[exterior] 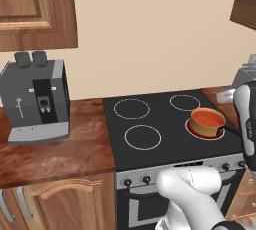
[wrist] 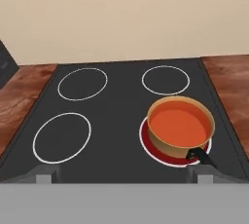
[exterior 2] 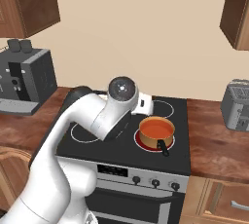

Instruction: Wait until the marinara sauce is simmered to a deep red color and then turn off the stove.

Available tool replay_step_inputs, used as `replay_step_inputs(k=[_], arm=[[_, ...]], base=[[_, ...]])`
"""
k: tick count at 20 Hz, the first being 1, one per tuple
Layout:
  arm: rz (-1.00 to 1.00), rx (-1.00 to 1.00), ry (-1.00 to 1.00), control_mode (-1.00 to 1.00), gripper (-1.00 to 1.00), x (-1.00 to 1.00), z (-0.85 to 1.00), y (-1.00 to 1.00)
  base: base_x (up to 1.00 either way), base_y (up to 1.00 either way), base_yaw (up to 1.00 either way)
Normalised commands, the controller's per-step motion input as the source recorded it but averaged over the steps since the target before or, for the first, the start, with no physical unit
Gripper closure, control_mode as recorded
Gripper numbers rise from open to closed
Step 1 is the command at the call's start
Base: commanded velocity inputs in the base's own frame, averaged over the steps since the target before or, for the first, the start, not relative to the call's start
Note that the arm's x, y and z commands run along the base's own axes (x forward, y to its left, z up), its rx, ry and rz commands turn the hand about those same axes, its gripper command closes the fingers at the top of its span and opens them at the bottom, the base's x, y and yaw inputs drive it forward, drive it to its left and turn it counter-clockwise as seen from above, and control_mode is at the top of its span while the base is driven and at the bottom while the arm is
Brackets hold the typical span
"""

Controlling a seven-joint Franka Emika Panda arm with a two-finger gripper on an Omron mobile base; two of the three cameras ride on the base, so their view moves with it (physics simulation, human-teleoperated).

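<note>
The marinara sauce (wrist: 177, 125) is a smooth orange-red pool in a small copper-tan saucepan (wrist: 171, 148) with a thin dark handle (wrist: 203, 157). The pan stands on the front right burner of the stove (wrist: 121, 116), and that burner glows red (wrist: 145, 139) around the pan's base. The sauce (exterior: 207, 119) (exterior 2: 156, 129) shows the same orange-red from both base cameras. My gripper (wrist: 124, 174) hovers above the stove's front edge, open wide, with nothing between its fingertips (wrist: 46, 172). Small black knobs (exterior 2: 155, 182) (exterior: 146, 179) line the silver front panel.
A grey coffee machine (exterior: 37, 99) (exterior 2: 22, 74) stands on the wooden counter (exterior: 55, 156) left of the stove. A toaster (exterior 2: 237, 103) sits on the counter to the right. Wooden wall cabinets (exterior: 35, 9) hang above. My white arm (exterior 2: 92, 116) crosses over the cooktop's left half.
</note>
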Motion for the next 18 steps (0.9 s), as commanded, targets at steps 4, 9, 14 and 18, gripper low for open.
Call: replay_step_inputs(k=[4,9,14,18], arm=[[0.03,0.00,-0.07,-1.00,-1.00,-0.30,-0.23,-0.59],[0.01,0.00,-0.10,-1.00,-1.00,-0.25,-0.32,-0.49],[0.00,0.00,-0.11,-1.00,-1.00,-0.19,-0.32,-0.39],[0.00,0.00,-0.12,-1.00,-1.00,-0.16,-0.33,-0.29]], base=[[0.00,0.00,0.00],[0.00,0.00,0.00],[0.00,0.00,0.00],[0.00,0.00,0.00]])
